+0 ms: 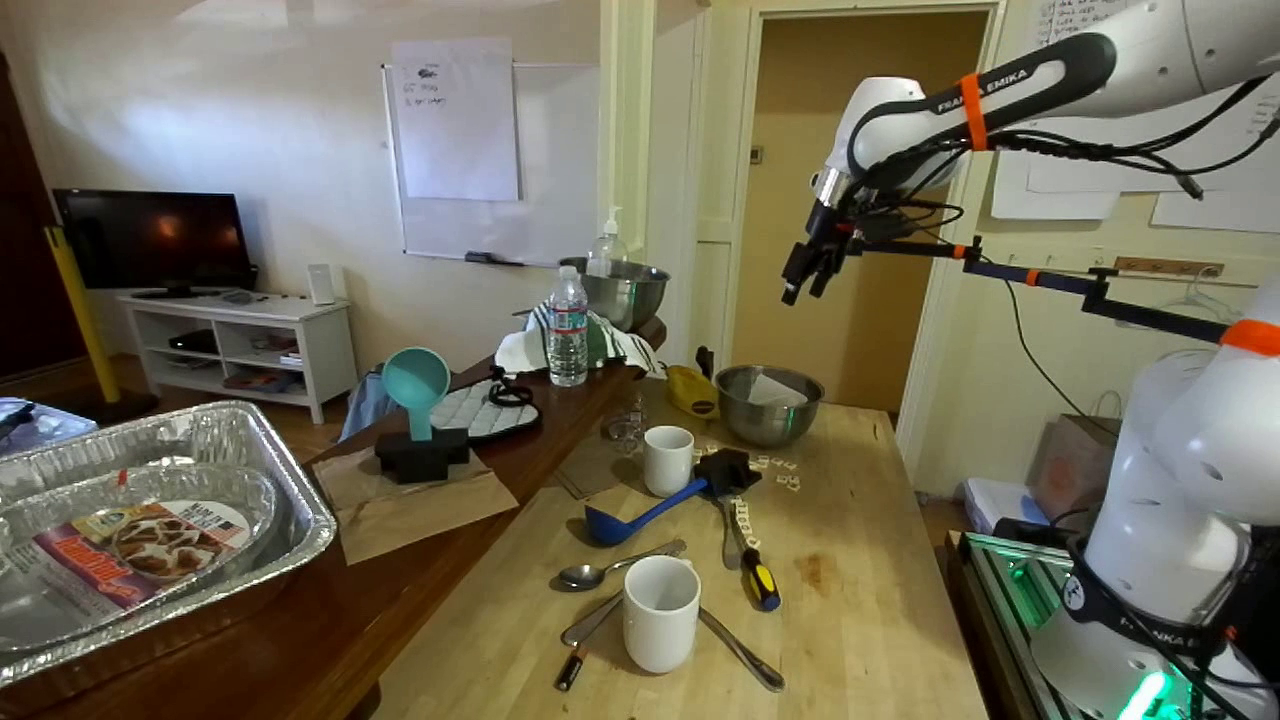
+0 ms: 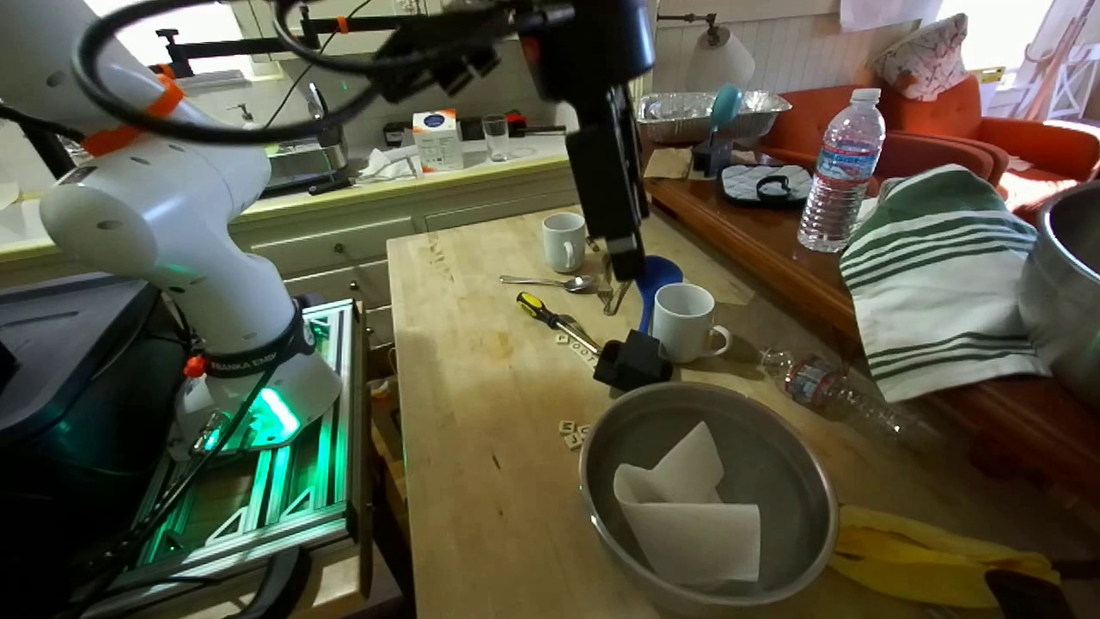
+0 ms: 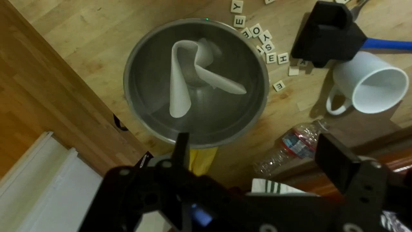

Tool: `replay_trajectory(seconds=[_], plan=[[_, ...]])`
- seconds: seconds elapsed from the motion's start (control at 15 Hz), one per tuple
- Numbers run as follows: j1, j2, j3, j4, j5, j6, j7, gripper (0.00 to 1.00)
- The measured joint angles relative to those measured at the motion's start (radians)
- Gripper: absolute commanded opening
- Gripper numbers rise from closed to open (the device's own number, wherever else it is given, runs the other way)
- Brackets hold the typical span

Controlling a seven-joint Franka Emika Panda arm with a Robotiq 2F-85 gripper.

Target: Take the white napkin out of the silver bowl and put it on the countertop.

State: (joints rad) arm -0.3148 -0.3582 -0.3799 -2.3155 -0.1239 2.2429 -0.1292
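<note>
The white napkin, folded and curled, lies inside the silver bowl. It shows in both exterior views (image 1: 775,391) (image 2: 696,537) and in the wrist view (image 3: 179,90). The silver bowl stands upright at one end of the wooden countertop, in both exterior views (image 1: 768,428) (image 2: 795,481) and in the wrist view (image 3: 225,130). The countertop (image 1: 850,610) is light wood. My gripper (image 1: 805,288) is in the air well above the bowl. In the wrist view the gripper (image 3: 254,141) has its fingers wide apart with nothing between them, and the bowl is ahead of the fingertips.
Letter tiles (image 3: 267,46), a black holder with a blue ladle (image 1: 640,525), a white mug (image 3: 376,87) and a lying plastic bottle (image 3: 294,145) are near the bowl. A yellow item (image 2: 937,559) touches or nearly touches it. A raised dark ledge (image 2: 739,232) runs alongside.
</note>
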Motion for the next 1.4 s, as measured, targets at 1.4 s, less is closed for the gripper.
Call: replay_trajectory(seconds=[1.4], plan=[[-0.034, 0.413, -0.042, 0.059, 0.046, 0.111, -0.171, 1.0]])
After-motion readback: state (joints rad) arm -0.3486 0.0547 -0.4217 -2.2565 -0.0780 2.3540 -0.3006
